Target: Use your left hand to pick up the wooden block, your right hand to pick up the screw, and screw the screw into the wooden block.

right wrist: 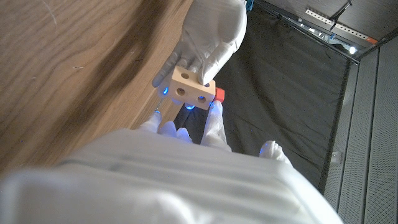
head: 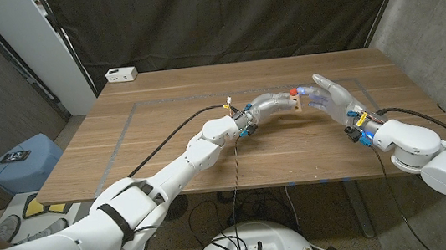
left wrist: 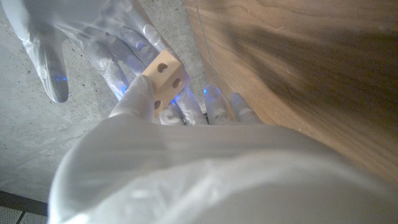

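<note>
Pale wooden block [right wrist: 193, 90] with holes, held aloft; red-headed screw [right wrist: 219, 94] at its end.

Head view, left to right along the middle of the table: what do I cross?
Left hand holding the wooden block → red-headed screw at the block's top → right hand.

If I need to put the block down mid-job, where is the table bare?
Bare wood lies on the table left of the left hand, out to the white box at the far corner. The near strip between both forearms is bare too. It is crowded where the wooden block meets the right hand.
</note>
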